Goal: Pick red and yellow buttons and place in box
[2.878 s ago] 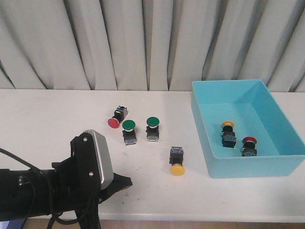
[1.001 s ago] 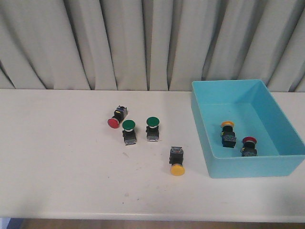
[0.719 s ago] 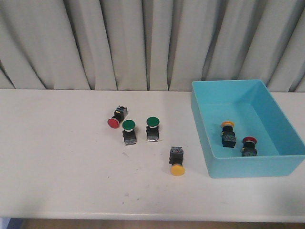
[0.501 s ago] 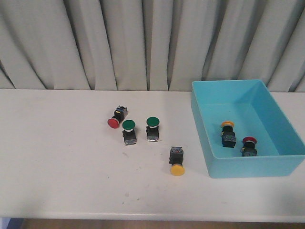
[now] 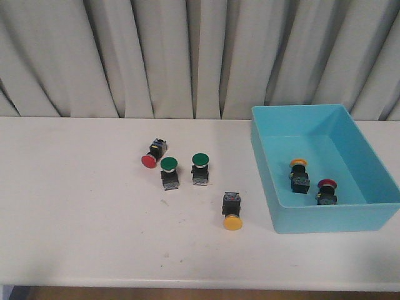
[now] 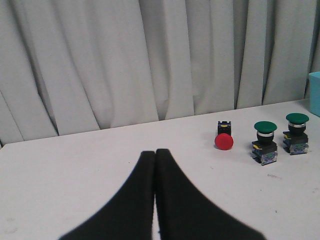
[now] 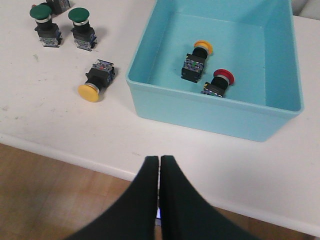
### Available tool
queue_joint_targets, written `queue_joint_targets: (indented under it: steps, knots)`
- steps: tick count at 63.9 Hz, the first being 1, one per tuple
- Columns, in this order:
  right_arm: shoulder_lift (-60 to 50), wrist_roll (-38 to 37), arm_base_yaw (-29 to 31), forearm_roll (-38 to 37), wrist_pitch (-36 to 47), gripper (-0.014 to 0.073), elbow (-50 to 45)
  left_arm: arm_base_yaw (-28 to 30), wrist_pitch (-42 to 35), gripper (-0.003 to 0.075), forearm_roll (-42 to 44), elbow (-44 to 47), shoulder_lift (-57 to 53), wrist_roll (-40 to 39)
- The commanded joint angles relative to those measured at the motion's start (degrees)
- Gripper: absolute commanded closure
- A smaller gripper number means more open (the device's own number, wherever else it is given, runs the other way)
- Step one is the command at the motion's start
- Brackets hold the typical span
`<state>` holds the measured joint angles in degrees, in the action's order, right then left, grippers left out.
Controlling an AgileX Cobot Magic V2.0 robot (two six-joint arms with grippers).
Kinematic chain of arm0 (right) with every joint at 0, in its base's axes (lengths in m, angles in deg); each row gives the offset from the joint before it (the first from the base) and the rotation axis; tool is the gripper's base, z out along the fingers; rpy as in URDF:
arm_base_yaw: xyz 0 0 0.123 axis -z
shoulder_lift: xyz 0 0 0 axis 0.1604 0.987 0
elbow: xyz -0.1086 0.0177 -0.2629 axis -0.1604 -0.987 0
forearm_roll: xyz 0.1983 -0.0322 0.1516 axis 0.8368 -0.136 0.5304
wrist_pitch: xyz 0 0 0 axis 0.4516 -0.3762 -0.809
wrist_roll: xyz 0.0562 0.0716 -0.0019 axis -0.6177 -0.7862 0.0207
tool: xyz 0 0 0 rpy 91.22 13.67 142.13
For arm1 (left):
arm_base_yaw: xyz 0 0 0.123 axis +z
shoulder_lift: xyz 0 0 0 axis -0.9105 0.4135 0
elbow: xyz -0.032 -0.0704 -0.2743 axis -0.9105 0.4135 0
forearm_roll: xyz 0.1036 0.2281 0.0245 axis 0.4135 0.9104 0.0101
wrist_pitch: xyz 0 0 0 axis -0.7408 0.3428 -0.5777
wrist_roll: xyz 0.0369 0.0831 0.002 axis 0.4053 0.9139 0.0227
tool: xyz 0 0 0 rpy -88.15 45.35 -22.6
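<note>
A red button (image 5: 152, 155) lies on its side left of centre on the white table; the left wrist view shows it (image 6: 224, 138) too. A yellow button (image 5: 232, 212) lies near the box (image 5: 312, 219), seen also in the right wrist view (image 7: 96, 83). Inside the turquoise box (image 7: 210, 112) rest one yellow button (image 5: 299, 174) and one red button (image 5: 325, 190). My left gripper (image 6: 155, 152) is shut and empty, well above the table's height. My right gripper (image 7: 159, 159) is shut and empty, back beyond the table's front edge. Neither arm appears in the front view.
Two green-capped switches (image 5: 169, 172) (image 5: 200, 168) stand upright between the red button and the loose yellow one. A grey curtain (image 5: 187, 56) hangs behind the table. Wooden floor (image 7: 60, 190) shows below the table's front edge.
The left arm, in the front view's lower left 2.9 s ago, has withdrawn from that view. The buttons and box have not moved.
</note>
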<state>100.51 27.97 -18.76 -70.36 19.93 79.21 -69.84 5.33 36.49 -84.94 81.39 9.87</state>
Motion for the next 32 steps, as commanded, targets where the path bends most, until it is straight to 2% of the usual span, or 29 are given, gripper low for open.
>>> queue_joint_targets:
  steps: [1,25,29,32]
  knots:
    - [0.4,0.7,0.1,-0.3,3.2,0.06,1.3,0.0,-4.4,0.0727,-0.5,2.8,-0.8,-0.1]
    - [0.4,0.7,0.1,-0.3,3.2,0.06,1.3,0.0,-4.4,0.0727,-0.5,2.8,-0.8,-0.1]
    - [-1.1,1.4,0.3,-2.3,6.1,0.0598,0.4,0.0,-4.4,0.0727,-0.5,2.8,-0.8,-0.1]
    - [-2.9,1.2,0.8,-2.6,11.6,0.0598,-1.7,0.0,-4.4,0.0727,-0.5,2.8,-0.8,-0.1]
